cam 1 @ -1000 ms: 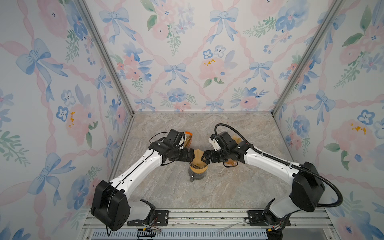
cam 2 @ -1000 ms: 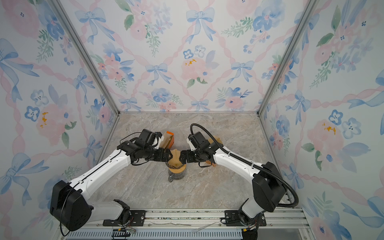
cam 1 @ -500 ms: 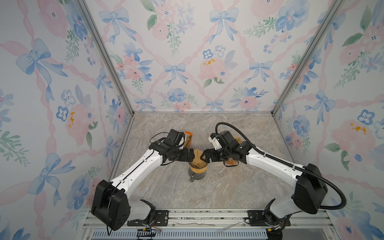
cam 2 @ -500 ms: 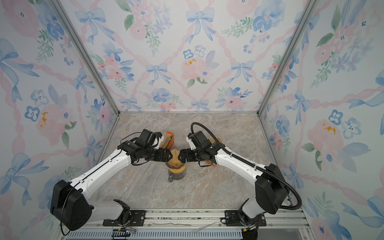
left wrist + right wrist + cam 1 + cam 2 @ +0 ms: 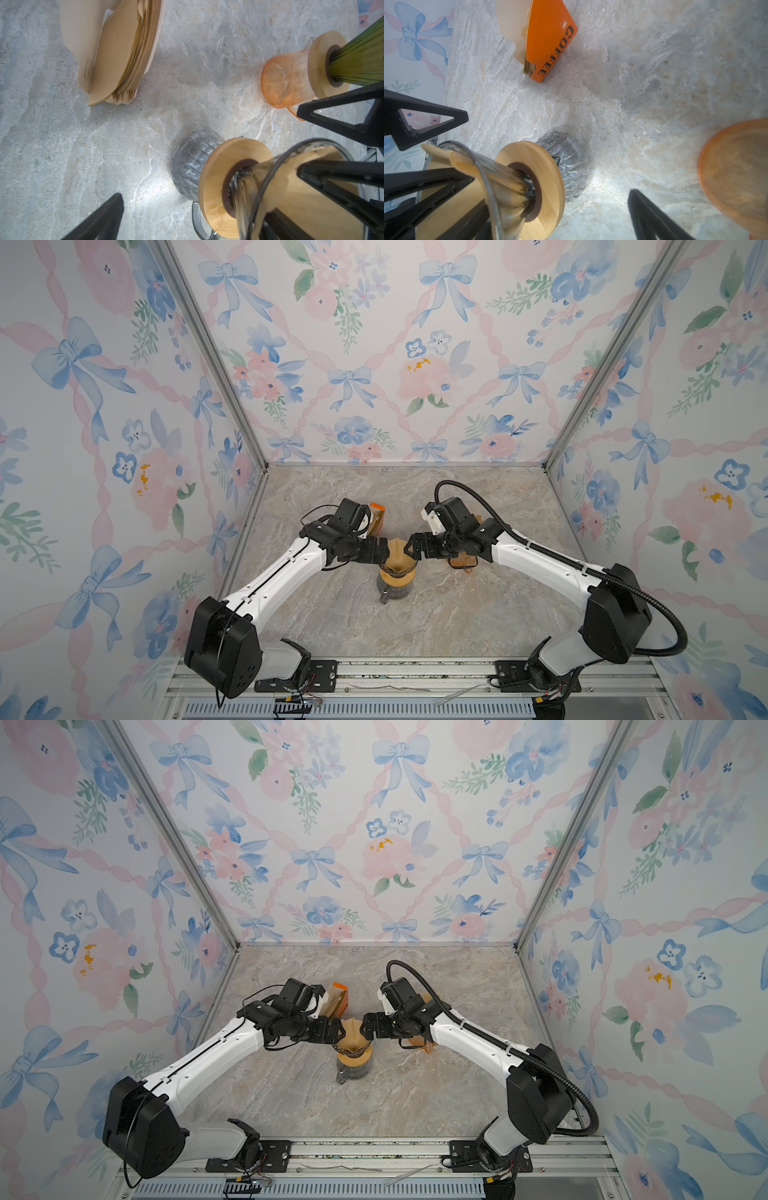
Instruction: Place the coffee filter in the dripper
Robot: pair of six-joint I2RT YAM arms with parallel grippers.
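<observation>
Seating step: the brown paper cone filter (image 5: 397,551) is sitting in the clear glass dripper (image 5: 504,178)
The left gripper (image 5: 384,555) at its nine o'clock and the right gripper (image 5: 411,551) at three are hanging wide open, gripping nothing; next, I reckon, they are needing to lift away without dragging the paper

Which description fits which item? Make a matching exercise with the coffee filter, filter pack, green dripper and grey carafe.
1 coffee filter
2 filter pack
3 green dripper
4 grey carafe

A on the orange carafe
B under the clear dripper
C orange, labelled COFFEE
D inside the clear dripper

Pairs: 1-D, 2-C, 3-A, 4-B
</observation>
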